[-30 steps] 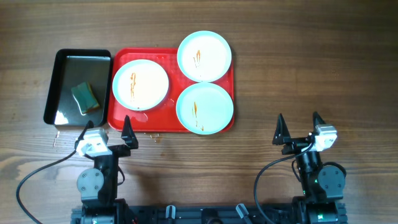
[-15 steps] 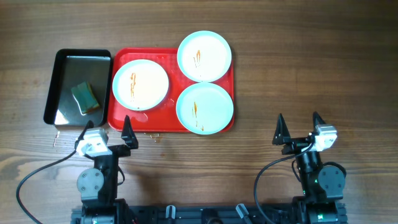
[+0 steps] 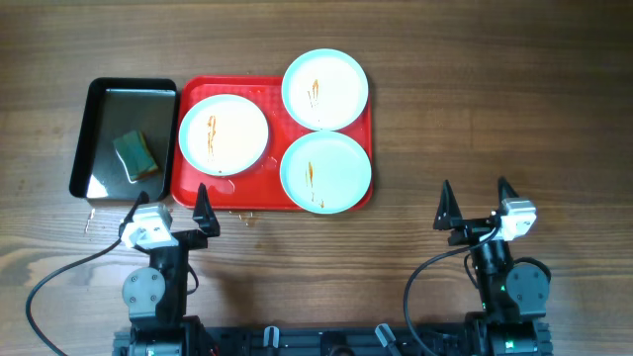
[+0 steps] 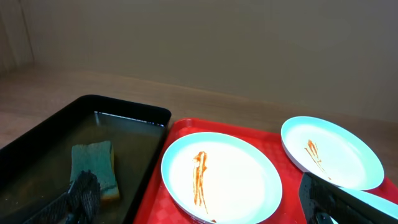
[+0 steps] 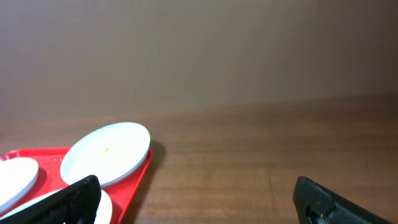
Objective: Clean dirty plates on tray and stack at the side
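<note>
Black pan sits at the left of the worktop, long side running away from the arms. A green sponge with a yellow edge lies flat in the pan's near half. The pan floor looks glossy.

Red tray is just beside the pan on its right, the two rims close or touching; I cannot tell which.

All three plates are on the tray, none stacked:
- left plate: in the tray's left half, with one orange-brown streak left of centre.
- far plate: at the far right corner, overhanging the tray's far rim, with thin streaks near the middle.
- near plate: fills the near right corner, close under the far plate, with a streak running toward its near edge.

Left gripper sits at the near edge of the worktop, just short of the tray's near left corner. Its jaws are released, spread wide, with nothing between them.

Right gripper is well to the right of the tray, over bare wood. Its jaws are likewise released and wide apart, grasping nothing.
</note>
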Controlling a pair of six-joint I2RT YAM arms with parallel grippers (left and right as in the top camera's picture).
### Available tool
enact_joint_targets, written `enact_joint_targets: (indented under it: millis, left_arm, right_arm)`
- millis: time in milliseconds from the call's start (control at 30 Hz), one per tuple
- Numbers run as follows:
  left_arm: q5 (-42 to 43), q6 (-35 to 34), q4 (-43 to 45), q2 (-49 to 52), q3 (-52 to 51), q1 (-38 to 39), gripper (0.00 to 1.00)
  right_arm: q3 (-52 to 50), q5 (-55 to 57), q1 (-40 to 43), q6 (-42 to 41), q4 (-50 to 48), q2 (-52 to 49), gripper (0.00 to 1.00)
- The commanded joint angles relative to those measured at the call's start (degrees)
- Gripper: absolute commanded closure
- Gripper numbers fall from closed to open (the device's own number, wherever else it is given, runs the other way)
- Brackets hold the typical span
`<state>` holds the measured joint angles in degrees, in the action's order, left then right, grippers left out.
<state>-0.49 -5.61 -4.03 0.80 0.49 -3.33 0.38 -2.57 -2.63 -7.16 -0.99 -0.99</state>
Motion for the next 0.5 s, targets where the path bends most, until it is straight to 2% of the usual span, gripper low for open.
enact_joint_targets:
  millis: [0,100,167,300,467]
  left_arm:
    - [0.8,0.7,-0.2,-0.4,-0.1,-0.2,0.0]
    - [3.7,0.7,1.6,-0.4,-0.1,-0.2,0.0]
    - [5.4,-0.8,5.0,-0.4,1.0,-0.2,0.0]
    - [5.5,-2.8,3.7,-0.4,3.1,-0.2,0.0]
    - [5.4,-2.8,-1.0,3.7,10.4,-0.2,0.0]
  right_arm:
    - [-0.1,-0.1,0.0,-0.9,-1.2,0.5,0.0]
    - [-0.1,-1.6,0.0,-1.0,-3.5,0.5,0.0]
    - [-0.1,-1.6,0.0,-1.0,-9.6,0.5,0.0]
    - [-0.1,1.2,0.0,-0.6,-4.5,0.3,0.0]
    - [0.4,-2.1,0.0,-3.3,-10.6,-0.3,0.0]
